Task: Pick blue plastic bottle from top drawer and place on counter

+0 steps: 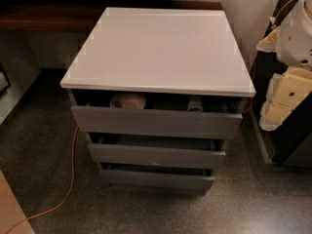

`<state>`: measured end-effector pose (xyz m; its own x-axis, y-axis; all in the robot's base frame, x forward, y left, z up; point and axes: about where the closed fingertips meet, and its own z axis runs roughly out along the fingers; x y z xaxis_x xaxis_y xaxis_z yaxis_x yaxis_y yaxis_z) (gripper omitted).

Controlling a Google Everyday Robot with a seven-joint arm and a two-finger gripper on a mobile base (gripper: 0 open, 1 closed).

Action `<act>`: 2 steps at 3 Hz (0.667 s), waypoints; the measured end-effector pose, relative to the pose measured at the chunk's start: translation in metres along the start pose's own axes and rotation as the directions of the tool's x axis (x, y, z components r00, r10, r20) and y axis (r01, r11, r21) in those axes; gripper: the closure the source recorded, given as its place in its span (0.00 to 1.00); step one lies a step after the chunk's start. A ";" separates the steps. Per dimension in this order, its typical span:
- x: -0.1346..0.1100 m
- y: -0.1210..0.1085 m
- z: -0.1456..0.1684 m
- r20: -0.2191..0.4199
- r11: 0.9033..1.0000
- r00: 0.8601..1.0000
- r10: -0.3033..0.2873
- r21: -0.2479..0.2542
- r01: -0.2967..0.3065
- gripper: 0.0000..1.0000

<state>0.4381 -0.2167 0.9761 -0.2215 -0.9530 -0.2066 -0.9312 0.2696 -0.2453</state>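
Note:
The grey drawer cabinet stands in the middle, with the glossy white counter (pixel 158 48) as its top. The top drawer (pixel 156 122) is pulled out a little, leaving a dark gap under the counter's front edge. In that gap on the right, the top of the blue plastic bottle (pixel 195 103) shows, small and pale; most of it is hidden by the drawer front. A round pale-rimmed object (pixel 127 100) sits in the gap on the left. My gripper (pixel 282 99), with cream-coloured parts below the white arm (pixel 296 30), hangs at the right edge, beside the cabinet and apart from the drawer.
Two lower grey drawers (pixel 156 155) are also slightly out. A dark brown wooden shelf (pixel 44 16) runs along the back left. An orange cable (pixel 73 174) lies on the speckled floor at the left. Dark furniture (pixel 292 145) stands at the right behind my arm.

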 end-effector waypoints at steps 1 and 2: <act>-0.001 0.001 0.003 0.004 1.000 1.000 -0.001 -0.005 0.001 0.00; -0.004 0.007 0.018 0.026 0.999 1.000 -0.007 -0.033 0.008 0.00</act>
<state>0.4381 -0.2083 0.9582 -0.2071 -0.9511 -0.2294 -0.9421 0.2570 -0.2152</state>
